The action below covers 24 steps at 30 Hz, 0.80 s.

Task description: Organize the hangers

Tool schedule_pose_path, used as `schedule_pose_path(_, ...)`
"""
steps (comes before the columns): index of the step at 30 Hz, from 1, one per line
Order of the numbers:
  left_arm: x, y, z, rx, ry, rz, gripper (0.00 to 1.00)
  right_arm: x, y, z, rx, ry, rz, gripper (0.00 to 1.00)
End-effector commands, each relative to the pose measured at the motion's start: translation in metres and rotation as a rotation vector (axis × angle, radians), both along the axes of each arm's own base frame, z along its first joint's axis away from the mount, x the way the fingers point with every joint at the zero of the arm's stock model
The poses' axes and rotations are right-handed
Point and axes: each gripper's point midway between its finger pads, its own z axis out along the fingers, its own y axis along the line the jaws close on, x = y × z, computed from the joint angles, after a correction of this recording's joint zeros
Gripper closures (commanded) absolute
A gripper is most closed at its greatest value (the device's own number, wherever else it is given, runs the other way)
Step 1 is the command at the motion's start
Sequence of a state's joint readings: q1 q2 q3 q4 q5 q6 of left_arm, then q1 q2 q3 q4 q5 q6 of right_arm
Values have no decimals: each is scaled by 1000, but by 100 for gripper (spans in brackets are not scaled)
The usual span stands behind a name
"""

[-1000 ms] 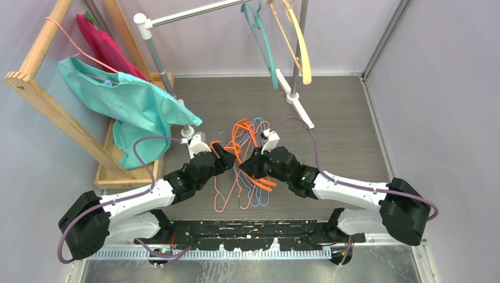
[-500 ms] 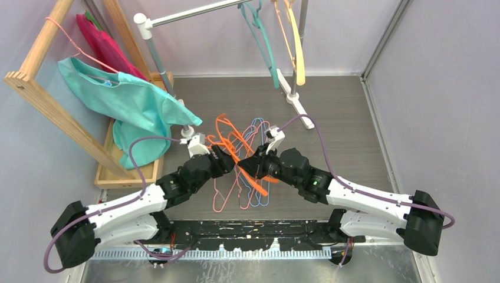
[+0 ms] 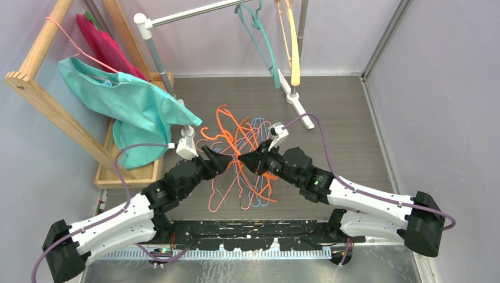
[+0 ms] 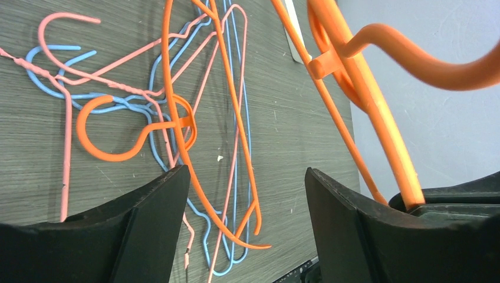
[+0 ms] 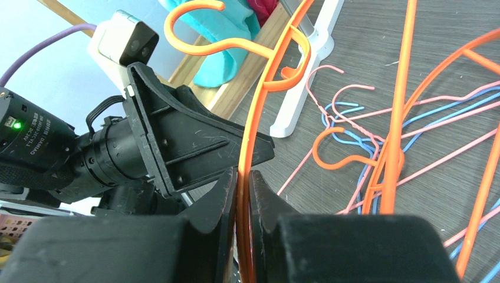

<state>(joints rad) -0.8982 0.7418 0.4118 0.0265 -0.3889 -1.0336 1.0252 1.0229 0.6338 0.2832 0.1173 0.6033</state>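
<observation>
**Right wrist: one orange hanger pinched, to be worked free of the pile**

Right wrist view shows the right gripper [image 5: 243, 183] pressed together on the thin bar of an orange hanger [image 5: 258, 100]. The hanger's hook curls just above and ahead of the fingers. Almost tip to tip across from it sits the left gripper [image 4: 246, 171]. Its own camera shows the jaws spread with nothing between them, and the pinched orange bar passes just to the right of them.

Below and ahead of both grippers the pile of hangers [image 4: 174, 121] lies on the table [image 3: 342, 118]: pink and light-blue wire ones tangled with another orange one. Far ahead of the grippers the rail [image 3: 194, 10] carries a teal hanger [image 3: 259, 41] and a cream hanger [image 3: 295, 68].

The step in hand looks like singling one hanger out of the tangle, and the task seems far from done, since most hangers lie on the table. Next, the orange hanger needs to rise clear without dragging wire hangers along; whether it is snagged cannot be told. Its hook then has to be turned to drop over the rail, and the empty left gripper could steady it
</observation>
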Motion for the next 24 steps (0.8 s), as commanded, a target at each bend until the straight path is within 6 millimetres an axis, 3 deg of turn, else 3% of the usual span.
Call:
schedule_pose_path(1, 1, 5, -4, 12, 15, 24, 26, 5, -8, 51, 100, -110, -38, 90)
schedule_pose_path(5, -3, 13, -26, 54, 55, 39, 25, 8, -21, 78, 122, -174, -87, 98)
schedule_pose_path(11, -8, 23, -43, 91, 80, 51, 25, 20, -38, 131, 188, -274, -185, 99)
schedule_pose_path(24, -11, 32, -41, 111, 75, 64, 26, 26, -6, 241, 481, -385, -145, 99)
